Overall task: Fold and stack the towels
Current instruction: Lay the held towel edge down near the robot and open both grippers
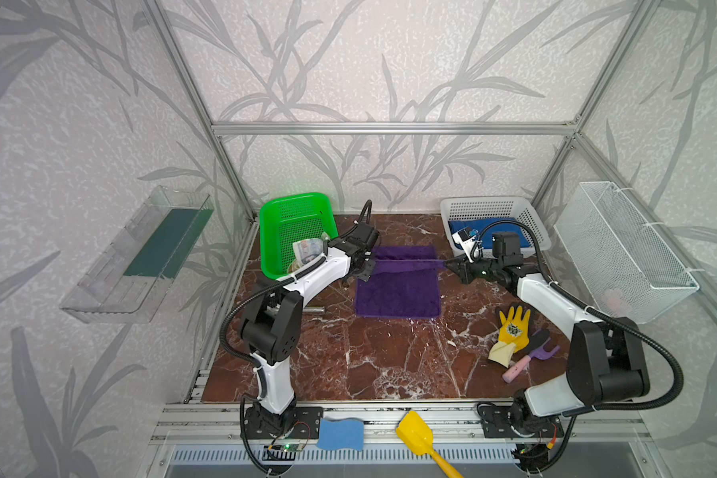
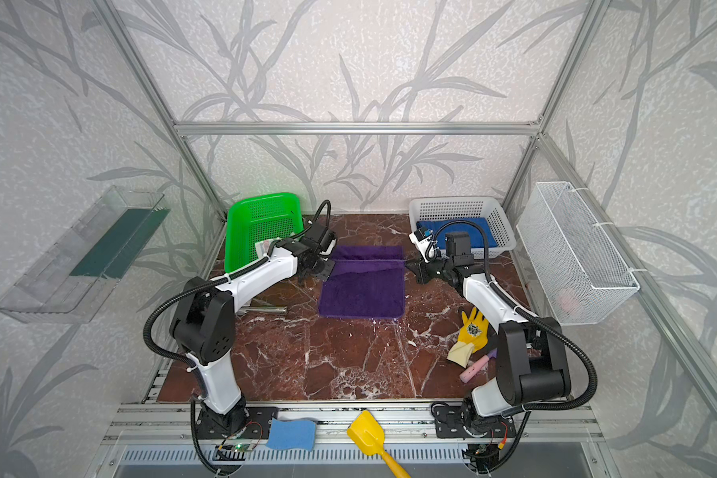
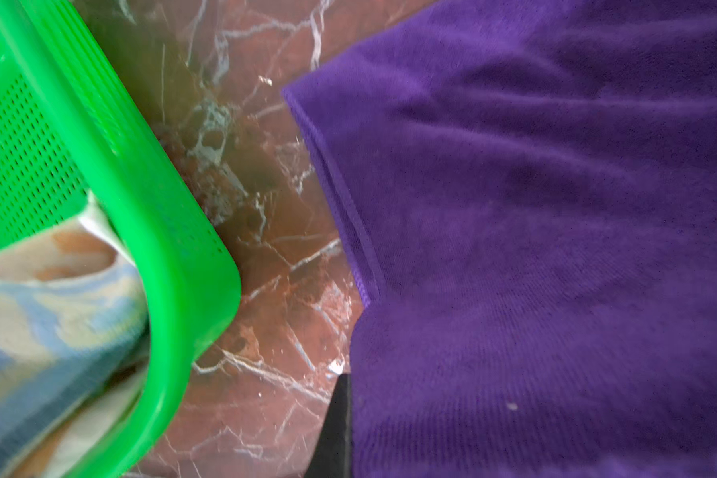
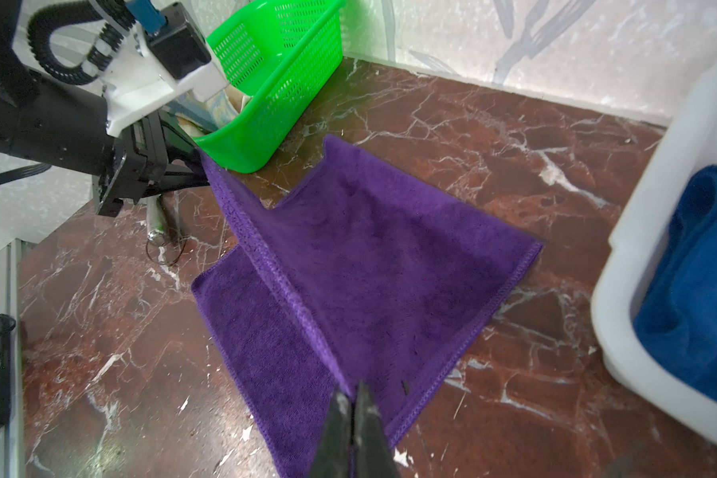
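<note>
The dark purple soft cloth towel [image 1: 398, 289] lies on the red-brown marble tabletop [image 1: 369, 364] between the two grippers. One hemmed edge is lifted and stretched taut from one gripper to the other. The left gripper [image 1: 366, 268] is clenched on one end of that edge, and the right gripper [image 4: 350, 399] pinches the other end.

I judge the first fold half made, since the raised edge is not yet laid down. Just behind the right gripper, the royal blue towel [image 1: 514, 238] sits in the white perforated plastic basket [image 1: 493, 203]. Beside the left gripper, the cream-white printed towel [image 1: 307, 250] is bunched in the green perforated plastic basket [image 1: 294, 202]. No stack exists, so most of the work remains.
</note>
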`<control>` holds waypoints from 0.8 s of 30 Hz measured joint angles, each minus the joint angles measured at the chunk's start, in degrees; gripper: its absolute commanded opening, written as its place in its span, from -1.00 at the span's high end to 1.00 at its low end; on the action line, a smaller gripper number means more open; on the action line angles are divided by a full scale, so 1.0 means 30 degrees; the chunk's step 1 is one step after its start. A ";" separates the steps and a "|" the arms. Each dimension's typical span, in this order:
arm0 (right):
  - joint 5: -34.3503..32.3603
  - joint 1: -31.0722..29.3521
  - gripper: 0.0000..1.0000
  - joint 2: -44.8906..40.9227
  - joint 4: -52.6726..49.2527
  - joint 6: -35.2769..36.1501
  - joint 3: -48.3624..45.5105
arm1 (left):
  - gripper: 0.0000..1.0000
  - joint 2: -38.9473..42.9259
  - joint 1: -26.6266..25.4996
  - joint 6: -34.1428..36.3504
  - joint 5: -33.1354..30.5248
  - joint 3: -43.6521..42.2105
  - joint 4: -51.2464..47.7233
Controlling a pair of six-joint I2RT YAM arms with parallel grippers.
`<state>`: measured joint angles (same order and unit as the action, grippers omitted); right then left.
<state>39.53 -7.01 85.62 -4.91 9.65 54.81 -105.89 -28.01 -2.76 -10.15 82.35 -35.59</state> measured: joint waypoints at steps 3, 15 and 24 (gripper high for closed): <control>-0.0036 -0.0022 1.00 -0.0321 -0.0197 -0.0248 -0.0721 | 1.00 0.0627 -0.0160 -0.0335 -0.0022 -0.0576 0.0007; -0.0641 -0.0408 1.00 -0.0379 -0.1304 -0.1654 -0.1960 | 1.00 0.1486 -0.0736 -0.1107 -0.0036 -0.2324 -0.0015; -0.1362 -0.1107 1.00 -0.0379 -0.1938 -0.2157 -0.2812 | 1.00 0.1486 -0.0882 -0.1617 0.0109 -0.2623 -0.0087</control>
<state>35.44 -10.33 84.49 -10.72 3.18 46.37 -101.43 -30.65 -7.62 -9.82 74.48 -35.86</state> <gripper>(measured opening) 0.048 0.047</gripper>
